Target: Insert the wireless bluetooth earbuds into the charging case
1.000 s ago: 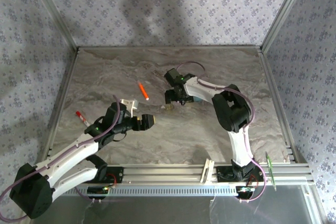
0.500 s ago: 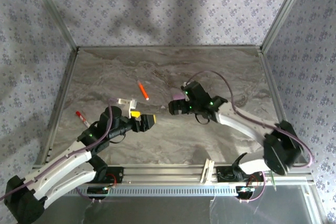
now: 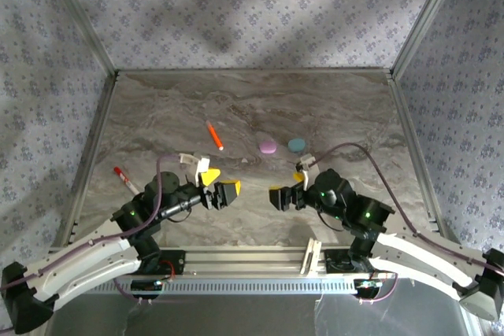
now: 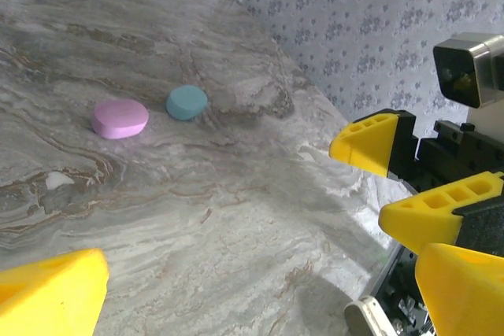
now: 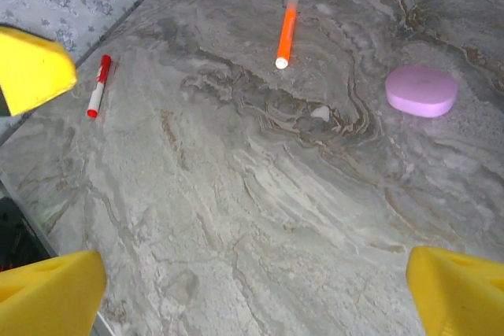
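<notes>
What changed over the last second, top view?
The right gripper pulled back from mid-table toward the near edge, jaws open and empty, uncovering the pink case and teal case. The left gripper edged slightly rightward. The orange stick and red marker stayed put.

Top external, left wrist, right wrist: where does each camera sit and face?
Top external: above and behind the bases, looking down on the table; left end effector, right end effector show.
Left wrist: faces rightward across pink case, cyan case; own fingers, right end effector.
Right wrist: faces leftward across orange stick, red pen; own fingers.
Shared: pink case, all three.
</notes>
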### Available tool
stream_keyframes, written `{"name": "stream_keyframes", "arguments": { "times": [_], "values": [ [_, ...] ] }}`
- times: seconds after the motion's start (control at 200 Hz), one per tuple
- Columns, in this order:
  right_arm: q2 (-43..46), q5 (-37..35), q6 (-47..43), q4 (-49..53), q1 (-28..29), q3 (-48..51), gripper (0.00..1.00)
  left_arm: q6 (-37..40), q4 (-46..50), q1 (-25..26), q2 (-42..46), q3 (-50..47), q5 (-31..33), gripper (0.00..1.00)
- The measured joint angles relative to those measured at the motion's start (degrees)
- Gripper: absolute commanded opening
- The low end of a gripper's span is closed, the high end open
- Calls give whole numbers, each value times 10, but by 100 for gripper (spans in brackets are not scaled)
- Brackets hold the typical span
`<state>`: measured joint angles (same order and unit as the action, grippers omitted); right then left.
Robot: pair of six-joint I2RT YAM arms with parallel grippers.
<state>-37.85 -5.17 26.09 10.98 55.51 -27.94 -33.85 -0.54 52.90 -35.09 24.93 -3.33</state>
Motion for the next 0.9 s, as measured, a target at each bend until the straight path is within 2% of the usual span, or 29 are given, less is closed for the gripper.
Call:
{"name": "stream_keyframes", "arguments": {
  "times": [0.235, 0.395, 0.5, 0.72, 0.9],
  "values": [
    [19, -28, 0, -11, 12, 30, 100, 5, 9, 9, -68, 8, 26, 100],
    [0, -24, -1, -29, -30, 30, 100, 29, 39, 3, -153, 58, 47, 100],
    [-17, 0, -3, -40, -105, 30, 100, 45, 51, -23, -210, 101, 45, 100],
    [-63, 77, 5, -63, -318, 30, 100, 69, 56, -131, -296, 136, 18, 100],
    [-85, 104, 14, -65, -410, 30, 100, 82, 71, -216, -299, 137, 0, 100]
  ]
}}
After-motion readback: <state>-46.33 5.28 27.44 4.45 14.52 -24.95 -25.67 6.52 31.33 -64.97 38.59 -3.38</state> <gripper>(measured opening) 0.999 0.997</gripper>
